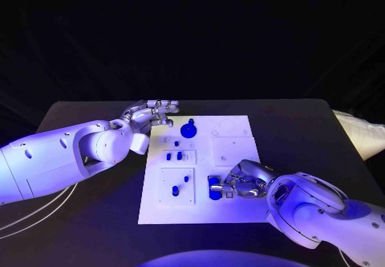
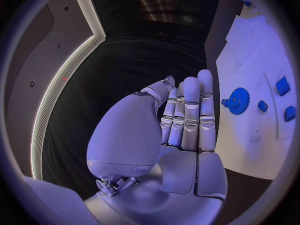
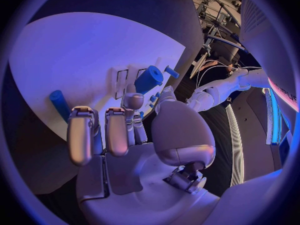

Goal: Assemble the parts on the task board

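The white task board (image 1: 232, 146) lies in the middle of the black table. A blue gear (image 1: 188, 131) sits near its far left corner, and small blue parts (image 1: 175, 157) stand in the plates below it. My left hand (image 1: 152, 114) hovers just off that corner, fingers straight and together, holding nothing; the left wrist view shows the left hand (image 2: 187, 115) beside the gear (image 2: 237, 101). My right hand (image 1: 241, 181) is at the board's near right, against a blue cylinder (image 1: 215, 187). In the right wrist view the cylinder (image 3: 148, 79) sits between thumb and fingertip (image 3: 133, 101); I cannot tell whether it is gripped.
A blue peg (image 3: 59, 102) lies on the board beyond the right hand's curled fingers. A small blue peg (image 2: 262, 105) and two blue blocks (image 2: 282, 85) sit nearer than the gear. Black table surrounds the board on all sides.
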You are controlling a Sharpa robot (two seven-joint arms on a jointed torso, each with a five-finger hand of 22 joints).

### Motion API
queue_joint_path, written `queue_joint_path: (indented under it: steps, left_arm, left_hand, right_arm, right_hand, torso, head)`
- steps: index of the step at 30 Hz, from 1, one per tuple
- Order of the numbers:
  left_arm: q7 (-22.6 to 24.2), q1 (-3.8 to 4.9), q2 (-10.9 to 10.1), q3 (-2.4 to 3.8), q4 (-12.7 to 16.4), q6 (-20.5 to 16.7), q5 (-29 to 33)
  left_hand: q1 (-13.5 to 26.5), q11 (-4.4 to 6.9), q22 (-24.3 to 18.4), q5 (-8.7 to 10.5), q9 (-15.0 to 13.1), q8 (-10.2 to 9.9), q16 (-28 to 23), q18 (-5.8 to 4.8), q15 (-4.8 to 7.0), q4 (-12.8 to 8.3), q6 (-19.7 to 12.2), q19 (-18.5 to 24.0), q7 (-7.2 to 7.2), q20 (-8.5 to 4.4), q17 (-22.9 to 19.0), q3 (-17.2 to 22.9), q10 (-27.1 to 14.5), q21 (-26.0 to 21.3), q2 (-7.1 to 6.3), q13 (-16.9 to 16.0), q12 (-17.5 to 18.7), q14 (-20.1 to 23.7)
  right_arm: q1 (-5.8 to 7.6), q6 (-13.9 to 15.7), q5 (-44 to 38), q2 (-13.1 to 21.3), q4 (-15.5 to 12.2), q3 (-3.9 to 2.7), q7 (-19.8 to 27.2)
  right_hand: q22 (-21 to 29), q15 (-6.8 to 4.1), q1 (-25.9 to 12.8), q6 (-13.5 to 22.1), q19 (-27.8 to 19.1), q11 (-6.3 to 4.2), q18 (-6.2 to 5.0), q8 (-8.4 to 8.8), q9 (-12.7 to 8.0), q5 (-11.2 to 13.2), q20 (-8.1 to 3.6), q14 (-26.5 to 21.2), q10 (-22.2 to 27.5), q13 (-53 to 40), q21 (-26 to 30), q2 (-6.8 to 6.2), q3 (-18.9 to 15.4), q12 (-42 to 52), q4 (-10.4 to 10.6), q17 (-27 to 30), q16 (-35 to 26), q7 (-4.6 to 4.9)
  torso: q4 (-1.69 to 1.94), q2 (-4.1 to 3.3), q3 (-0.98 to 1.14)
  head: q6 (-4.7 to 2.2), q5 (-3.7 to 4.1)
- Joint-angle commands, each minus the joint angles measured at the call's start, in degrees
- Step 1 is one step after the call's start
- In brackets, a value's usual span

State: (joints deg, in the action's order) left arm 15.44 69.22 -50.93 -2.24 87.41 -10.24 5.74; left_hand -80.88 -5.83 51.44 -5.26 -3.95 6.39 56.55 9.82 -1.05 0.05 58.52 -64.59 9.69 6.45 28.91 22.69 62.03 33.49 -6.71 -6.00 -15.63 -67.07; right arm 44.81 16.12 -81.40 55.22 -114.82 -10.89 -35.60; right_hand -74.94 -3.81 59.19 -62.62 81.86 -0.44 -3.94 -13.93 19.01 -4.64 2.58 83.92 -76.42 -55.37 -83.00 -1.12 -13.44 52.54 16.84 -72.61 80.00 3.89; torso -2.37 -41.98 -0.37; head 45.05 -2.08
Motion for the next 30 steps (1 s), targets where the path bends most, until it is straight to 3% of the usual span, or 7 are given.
queue_joint_path:
  steps: [1,6,10,13,20,26,30]
  left_arm:
    - [0.1,0.01,0.1,0.04,0.2,0.9,0.2]
    - [0.0,0.01,0.0,0.04,0.2,1.0,0.2]
    - [0.0,0.01,0.0,0.04,0.2,1.0,0.2]
    - [0.0,0.01,0.0,0.04,0.2,1.0,0.2]
    - [0.0,0.01,0.1,0.04,0.2,1.0,0.2]
    - [0.0,0.01,0.0,0.04,0.2,1.1,0.2]
    - [0.0,0.01,-0.2,0.04,0.3,1.0,0.2]
  left_hand:
    - [0.1,-0.02,-0.1,0.04,0.1,0.2,0.4,0.66,-0.08,-0.3,-0.4,-0.1,0.1,0.49,-0.1,-0.2,-0.5,-0.3,0.0,-0.1,-0.4,0.3]
    - [0.1,-0.02,-0.1,0.04,0.1,0.2,0.4,0.66,-0.08,-0.3,-0.4,-0.1,0.1,0.49,-0.1,-0.2,-0.5,-0.3,0.0,-0.1,-0.4,0.3]
    - [0.1,-0.05,-0.1,0.05,0.1,0.2,0.4,0.66,-0.09,-0.3,-0.5,-0.1,0.15,0.49,-0.2,-0.3,-0.6,-0.3,-0.02,-0.1,-0.4,0.3]
    - [0.1,-0.05,-0.1,0.05,0.1,0.2,0.4,0.66,-0.09,-0.3,-0.5,-0.1,0.15,0.49,-0.2,-0.3,-0.6,-0.3,-0.02,-0.1,-0.4,0.3]
    - [0.1,-0.05,-0.1,0.05,0.1,0.2,0.4,0.66,-0.09,-0.3,-0.5,-0.1,0.15,0.49,-0.2,-0.3,-0.6,-0.3,-0.02,-0.1,-0.4,0.3]
    - [0.1,-0.05,-0.1,0.05,0.1,0.2,0.4,0.66,-0.09,-0.3,-0.5,-0.1,0.15,0.49,-0.2,-0.3,-0.6,-0.3,-0.02,-0.1,-0.4,0.3]
    - [0.1,-0.05,-0.1,0.05,0.1,0.2,0.4,0.66,-0.09,-0.3,-0.5,-0.1,0.15,0.49,-0.2,-0.3,-0.6,-0.3,-0.02,-0.1,-0.4,0.3]
  right_arm:
    - [-0.05,-0.7,-1.2,0.1,-0.2,0.03,-0.2]
    - [-0.11,-0.5,-1.5,0.3,-0.5,0.02,-0.1]
    - [-0.17,-0.8,-2.0,0.4,-0.7,0.02,0.1]
    - [-0.18,-1.0,-2.7,0.3,-0.6,0.02,0.0]
    - [-0.2,-0.8,-4.1,-0.3,0.3,0.04,0.0]
    - [-0.31,0.0,-4.6,-0.2,0.1,0.06,0.0]
    - [-0.42,2.4,-3.0,1.5,-1.4,0.03,0.6]
  right_hand:
    - [-2.4,-0.19,-1.0,0.3,-0.3,0.19,0.8,0.11,0.3,0.7,-0.08,3.0,0.5,0.9,0.1,-0.8,0.2,-1.2,0.0,0.5,-0.5,0.18]
    - [-2.3,-0.22,2.6,0.3,-0.4,0.13,0.78,-0.05,1.1,-2.5,-0.1,3.0,0.4,0.5,0.3,-0.77,2.1,-1.5,-0.4,0.7,-0.7,0.12]
    - [-2.5,-0.47,12.7,0.4,-0.2,-0.11,0.81,-0.15,1.7,-4.7,-0.25,3.1,0.2,0.1,0.2,1.25,5.3,-1.7,-5.2,0.5,-0.6,-0.03]
    - [-2.7,-0.54,16.8,0.3,-0.1,-0.22,0.85,-0.2,2.0,-2.9,-0.37,3.1,0.1,-0.1,0.1,1.66,6.6,-1.8,-7.7,0.2,-0.5,-0.1]
    - [-3.0,-0.64,18.4,-0.1,0.1,-0.4,0.93,-0.3,2.3,-1.6,-0.46,3.2,-0.7,-1.2,-0.1,3.52,7.8,-0.8,-8.5,-0.3,-0.2,-0.34]
    - [-3.0,-0.68,18.6,-0.2,0.1,-0.43,0.94,-0.3,2.4,-1.6,-0.49,3.2,-0.7,-1.3,-0.1,3.57,7.9,-0.8,-8.7,-0.3,-0.2,-0.37]
    - [-3.0,-0.6,17.0,-0.1,0.1,-0.31,0.94,-0.12,2.5,-4.0,-0.49,3.2,-0.8,-1.3,0.0,2.72,7.0,-1.1,-7.9,-0.3,-0.2,-0.23]
  torso:
    - [-0.02,0.01,0.02]
    - [-0.02,0.0,0.05]
    - [-0.04,0.02,0.02]
    - [-0.04,0.0,0.02]
    - [0.06,0.0,-0.01]
    - [0.04,0.02,0.0]
    - [-0.08,0.05,0.04]
  head:
    - [0.09,-0.08]
    - [0.17,-0.07]
    - [0.21,-0.03]
    - [0.26,0.0]
    - [0.42,0.1]
    - [0.48,0.1]
    - [0.28,0.03]
